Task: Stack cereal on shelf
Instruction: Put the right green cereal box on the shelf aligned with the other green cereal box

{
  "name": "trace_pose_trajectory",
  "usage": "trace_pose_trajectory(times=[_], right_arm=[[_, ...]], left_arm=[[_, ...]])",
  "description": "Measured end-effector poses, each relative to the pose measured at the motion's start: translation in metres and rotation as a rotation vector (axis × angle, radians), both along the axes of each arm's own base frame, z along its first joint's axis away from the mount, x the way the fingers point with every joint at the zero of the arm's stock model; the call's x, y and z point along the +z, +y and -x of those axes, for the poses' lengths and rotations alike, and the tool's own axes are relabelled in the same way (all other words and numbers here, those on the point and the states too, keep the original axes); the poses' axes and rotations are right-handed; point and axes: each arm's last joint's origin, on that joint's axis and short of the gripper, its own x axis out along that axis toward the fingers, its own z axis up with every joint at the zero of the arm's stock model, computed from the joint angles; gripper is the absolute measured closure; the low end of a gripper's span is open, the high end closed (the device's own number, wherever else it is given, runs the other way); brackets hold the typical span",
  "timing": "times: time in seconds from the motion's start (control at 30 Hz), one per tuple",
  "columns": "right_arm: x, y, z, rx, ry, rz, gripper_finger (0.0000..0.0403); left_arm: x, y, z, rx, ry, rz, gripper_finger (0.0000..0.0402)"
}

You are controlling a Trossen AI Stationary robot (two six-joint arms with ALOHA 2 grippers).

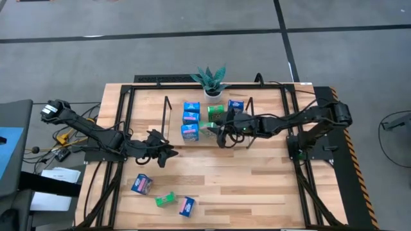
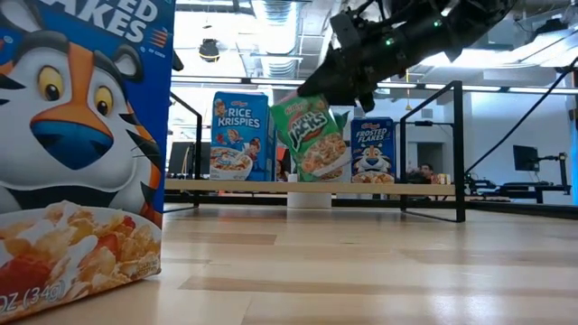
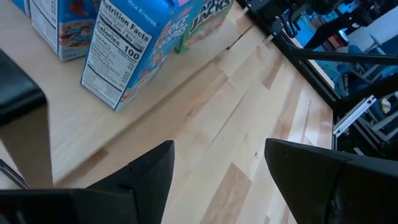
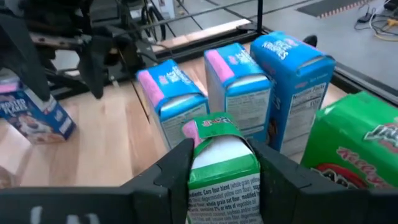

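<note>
The shelf [image 1: 207, 138] is a light-wood board in a black wire frame at the table's far middle. Three blue cereal boxes [image 1: 191, 119] stand in a row on its left part, with a green box [image 1: 216, 113] and another blue one [image 1: 236, 105] to their right. My right gripper [image 1: 220, 133] is shut on a green cereal box [image 4: 222, 171] just above the board, beside the blue row. My left gripper [image 3: 217, 168] is open over bare table, near and left of the shelf [image 1: 164, 155]. Two blue boxes [image 1: 141, 185] and one green box [image 1: 166, 200] lie near the table's front edge. My right gripper pinches the green box between its two fingers [image 4: 177, 168], one on each broad face near the folded top end [image 4: 217, 127]. The fingers come slanting down from the table's right. The box [image 2: 312, 135] hangs tilted below the gripper, lifted clear of the shelf board.
A small potted plant [image 1: 211, 81] stands behind the shelf at the far edge. The shelf's upright wire ends [image 1: 167, 115] flank the boxes. In the low view, a blue box [image 2: 81, 153] close to the camera fills the left side. Bare wood lies between the shelf and the front boxes.
</note>
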Motion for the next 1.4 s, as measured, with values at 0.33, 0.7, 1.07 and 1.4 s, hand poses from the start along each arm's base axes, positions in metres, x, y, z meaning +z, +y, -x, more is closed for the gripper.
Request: trace_pose_trajectory(times=[0.33, 0.7, 1.07, 1.4], right_arm=[[0.002, 0.000, 0.003, -0.004, 0.011, -0.009, 0.0235], [-0.007, 0.000, 0.007, -0.004, 0.118, -0.014, 0.0165], [-0.003, 0.003, 0.025, -0.002, 0.247, -0.028, 0.0141], [0.034, 0.008, 0.056, 0.008, 0.186, -0.037, 0.0143]], left_arm=[[0.000, 0.000, 0.000, 0.003, -0.001, -0.004, 0.0161], [0.000, 0.000, 0.000, 0.002, 0.000, -0.009, 0.0161], [0.000, 0.000, 0.000, 0.002, -0.001, -0.007, 0.0161], [0.000, 0.000, 0.000, 0.005, 0.000, -0.013, 0.0161]])
